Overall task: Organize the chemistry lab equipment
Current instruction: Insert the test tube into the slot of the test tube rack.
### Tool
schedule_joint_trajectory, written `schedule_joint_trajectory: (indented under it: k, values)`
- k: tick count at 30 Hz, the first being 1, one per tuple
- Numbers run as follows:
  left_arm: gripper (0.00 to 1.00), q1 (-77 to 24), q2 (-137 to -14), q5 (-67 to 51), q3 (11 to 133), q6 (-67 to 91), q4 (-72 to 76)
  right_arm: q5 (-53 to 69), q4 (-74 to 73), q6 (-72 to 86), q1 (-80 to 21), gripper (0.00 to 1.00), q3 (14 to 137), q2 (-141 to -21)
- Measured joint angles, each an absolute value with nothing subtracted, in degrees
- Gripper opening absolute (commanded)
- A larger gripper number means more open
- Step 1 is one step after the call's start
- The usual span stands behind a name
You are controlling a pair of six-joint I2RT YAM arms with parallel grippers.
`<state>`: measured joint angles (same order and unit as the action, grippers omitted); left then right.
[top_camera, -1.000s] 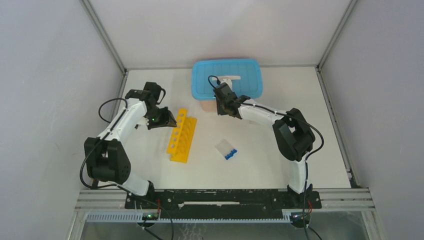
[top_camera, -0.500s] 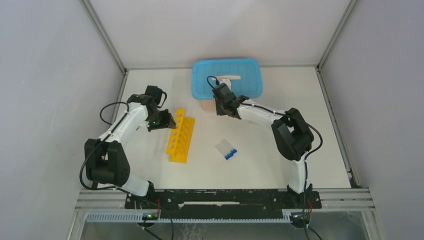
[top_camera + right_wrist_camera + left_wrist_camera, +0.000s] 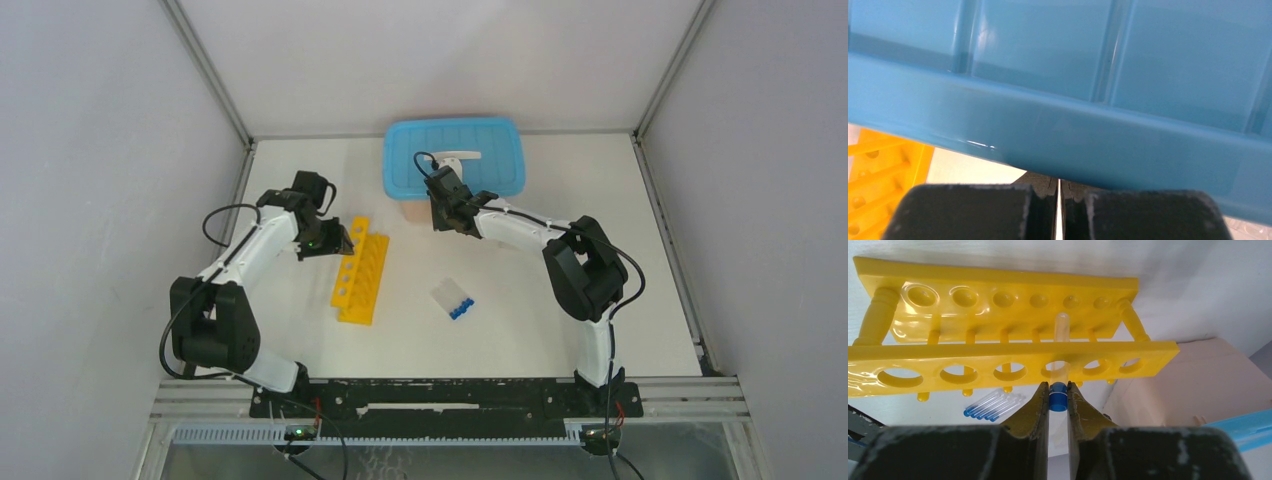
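Observation:
The yellow rack [image 3: 362, 275] lies left of the table's centre. In the left wrist view its holed plates [image 3: 998, 277] face the camera. My left gripper [image 3: 1058, 390] is shut on the blue cap of a clear tube [image 3: 1062, 327]. The tube passes through the fourth hole of the near plate, with its tip close to the far plate. From above, this gripper [image 3: 340, 243] sits at the rack's left side. Several more blue-capped tubes [image 3: 453, 298] lie together on the table, and the same tubes [image 3: 993, 404] show below the rack. My right gripper [image 3: 440, 212] is shut, its fingertips [image 3: 1058, 182] tucked under the blue container's rim.
A blue plastic container [image 3: 453, 158] stands at the back centre with a white object [image 3: 460, 160] on top; its rim [image 3: 1063, 135] fills the right wrist view. Grey walls enclose the table on the left, right and back.
The left arm has shifted slightly at the rack with the tube still held, and the rack has nudged a little to the left. The right arm has not moved.

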<state>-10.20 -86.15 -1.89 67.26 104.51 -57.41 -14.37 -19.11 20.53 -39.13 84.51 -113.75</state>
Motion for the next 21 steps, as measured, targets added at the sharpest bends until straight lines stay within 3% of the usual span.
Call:
schedule_joint_trajectory:
  k: [21]
  values:
    - [0.08,-11.49,-86.26,-2.15,67.26,104.47,-57.56,-13.72,-19.07,20.53,-39.0,0.05,84.49,-113.75]
